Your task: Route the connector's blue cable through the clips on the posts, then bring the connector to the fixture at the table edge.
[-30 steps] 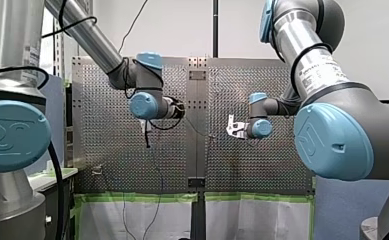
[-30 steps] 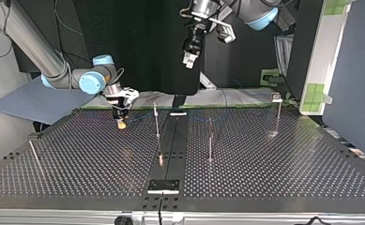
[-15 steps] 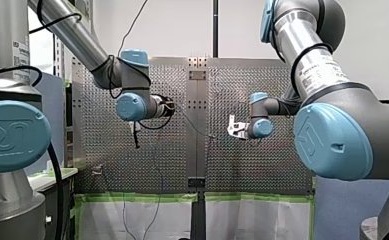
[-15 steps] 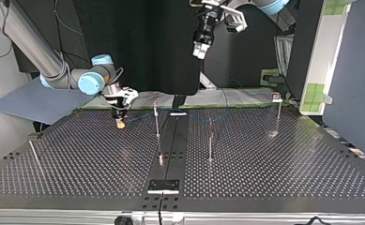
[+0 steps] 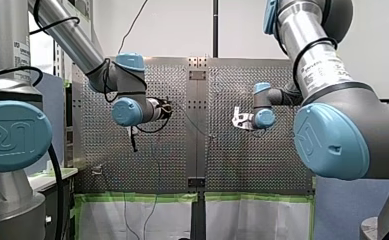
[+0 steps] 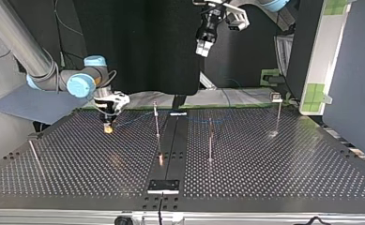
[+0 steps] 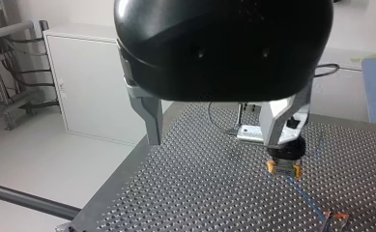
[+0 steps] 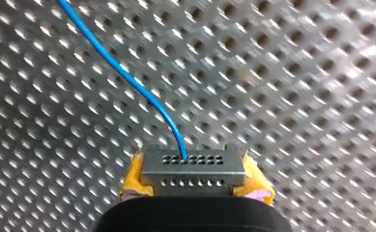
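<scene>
At the top view's left, you see my right gripper (image 6: 108, 127) moved further left since a second ago, yellow pads (image 8: 133, 182) clenched on the small grey connector (image 8: 194, 168), thin blue cable (image 8: 126, 77) trailing; my left gripper (image 7: 213, 141), jaws released and empty, has risen.

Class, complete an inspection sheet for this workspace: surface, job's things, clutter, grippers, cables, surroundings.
Surface: dark perforated table.
Job's things: grey connector held in my right gripper; thin posts upright mid-table; plate at the table edge, probably the fixture.
Clutter: nothing seen.
Grippers: my right gripper shut on the connector, yellow pads, low over the table; my left gripper open, empty, raised.
Cables: blue cable runs from the connector toward the posts; clip routing cannot be told.
Surroundings: white cabinet beside the table; green tape at its edge.
</scene>
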